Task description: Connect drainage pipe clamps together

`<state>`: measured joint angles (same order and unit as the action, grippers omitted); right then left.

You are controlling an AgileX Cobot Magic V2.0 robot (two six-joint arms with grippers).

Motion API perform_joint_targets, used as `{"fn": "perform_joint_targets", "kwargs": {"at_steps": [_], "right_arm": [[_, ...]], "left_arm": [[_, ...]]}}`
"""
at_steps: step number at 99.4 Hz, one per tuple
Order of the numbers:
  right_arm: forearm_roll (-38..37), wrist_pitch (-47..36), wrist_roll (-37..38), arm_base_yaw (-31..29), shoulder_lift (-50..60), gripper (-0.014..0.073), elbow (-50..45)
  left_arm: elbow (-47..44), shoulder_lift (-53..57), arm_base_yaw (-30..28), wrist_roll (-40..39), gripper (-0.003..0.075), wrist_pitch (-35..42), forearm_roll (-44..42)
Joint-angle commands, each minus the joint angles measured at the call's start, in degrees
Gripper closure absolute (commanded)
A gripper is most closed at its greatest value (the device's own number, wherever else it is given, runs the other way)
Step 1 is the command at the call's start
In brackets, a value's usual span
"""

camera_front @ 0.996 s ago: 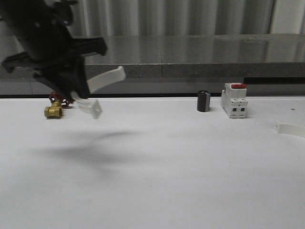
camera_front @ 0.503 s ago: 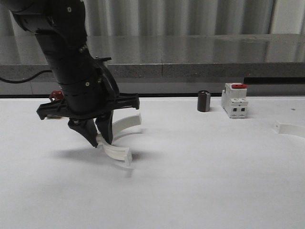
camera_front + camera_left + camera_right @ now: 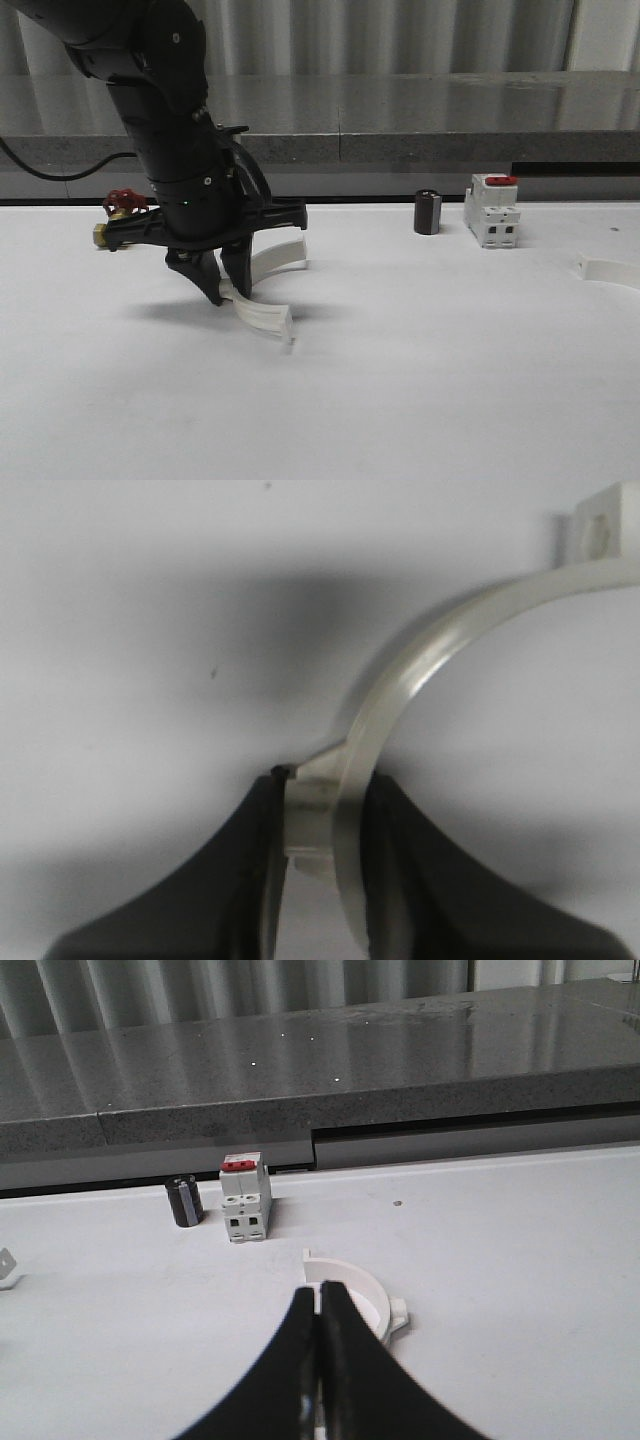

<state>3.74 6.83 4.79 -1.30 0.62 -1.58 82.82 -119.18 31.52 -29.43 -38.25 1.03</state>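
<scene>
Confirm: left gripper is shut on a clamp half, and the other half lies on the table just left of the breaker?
Not quite. The left gripper is shut on a clamp half, but the other half lies right of the breaker, as the front view shows.

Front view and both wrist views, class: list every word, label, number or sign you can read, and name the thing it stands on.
No text can be read in these pictures.
Breaker: red top and dark front slots, any marking too small to read.
Black cylinder: no legible print.
Clamp half in the left gripper: plain white, no lettering.
Brass valve: no legible marking.
</scene>
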Motion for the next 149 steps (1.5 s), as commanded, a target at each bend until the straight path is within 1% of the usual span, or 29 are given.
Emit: {"fn": "perform_joint_targets", "kwargs": {"at_steps": [1, 12, 16, 21, 28, 31, 33, 38, 40, 43, 48, 52, 57, 68, 82, 99, 113, 126, 134, 149], "right_arm": [[-0.6, -4.6, -0.1, -0.1, 1.2, 0.0711, 0.9], [-0.6, -4.6, -0.1, -0.1, 1.2, 0.0711, 0.9], [-0.6, -4.6, -0.1, -0.1, 1.2, 0.0711, 0.9], [-0.6, -4.6, -0.1, -0.1, 1.2, 0.0711, 0.9], [-0.6, -4.6, -0.1, -0.1, 1.2, 0.0711, 0.9], [-0.6, -4.6, -0.1, -0.1, 1.2, 0.0711, 0.9], [-0.6, -4.6, -0.1, -0.1, 1.2, 0.0711, 0.9], [-0.6, -4.6, -0.1, -0.1, 1.2, 0.0711, 0.9], [-0.6, -4.6, -0.1, -0.1, 1.2, 0.0711, 0.9], [-0.6, -4.6, -0.1, -0.1, 1.2, 0.0711, 0.9], [-0.6, -4.6, -0.1, -0.1, 1.2, 0.0711, 0.9], [-0.6, -4.6, -0.1, -0.1, 1.2, 0.0711, 0.9], [-0.6, -4.6, -0.1, -0.1, 1.2, 0.0711, 0.9], [-0.6, -4.6, -0.1, -0.1, 1.2, 0.0711, 0.9], [-0.6, -4.6, -0.1, -0.1, 1.2, 0.0711, 0.9], [-0.6, -4.6, -0.1, -0.1, 1.2, 0.0711, 0.9], [-0.6, -4.6, -0.1, -0.1, 1.2, 0.0711, 0.9], [-0.6, -4.6, -0.1, -0.1, 1.2, 0.0711, 0.9], [-0.6, -4.6, -0.1, -0.1, 1.2, 0.0711, 0.9], [-0.6, -4.6, -0.1, -0.1, 1.2, 0.0711, 0.9]], "left_arm": [[1.3, 1.7, 0.4, -1.0, 0.0624, 0.0, 0.0], [1.3, 1.4, 0.4, -1.6, 0.0619, -0.4, -0.1], [1.3, 1.4, 0.4, -1.6, 0.0601, -0.4, -0.1], [1.3, 1.4, 0.4, -1.6, 0.0561, -0.4, -0.1], [1.3, 1.4, 0.4, -1.6, 0.0461, -0.4, -0.1], [1.3, 1.4, 0.4, -1.6, 0.0391, -0.4, -0.1], [1.3, 1.4, 0.5, -1.6, 0.0360, -0.4, -0.1], [1.3, 1.4, 0.5, -1.6, 0.0231, -0.5, 0.0], [1.3, 1.4, 0.5, -1.6, 0.0199, -0.8, 0.0], [1.3, 1.5, 0.5, -1.6, 0.0131, -1.2, 0.0], [1.3, 1.6, 0.5, -1.5, 0.0066, -1.4, 0.0], [1.3, 1.9, 0.5, -1.2, 0.0039, -1.4, -0.1], [1.3, 2.6, 0.5, -1.1, 0.0039, -1.5, -0.5], [1.3, 4.8, 0.5, 1.9, 0.0050, -1.5, -1.4], [1.2, 9.7, 0.5, 4.7, 0.0050, -1.2, -3.2], [-1.0, 17.7, -0.2, 4.8, 0.0050, -0.5, -9.1], [-7.1, 26.2, -2.8, 4.8, 0.0050, 1.4, -12.0], [-15.6, 35.1, -8.0, 4.8, 0.0050, 5.3, -12.4], [-20.6, 41.4, -11.4, 6.3, 0.0050, 7.7, -12.3], [-29.8, 52.4, -16.2, 7.9, 0.0050, 9.8, -12.3]]}}
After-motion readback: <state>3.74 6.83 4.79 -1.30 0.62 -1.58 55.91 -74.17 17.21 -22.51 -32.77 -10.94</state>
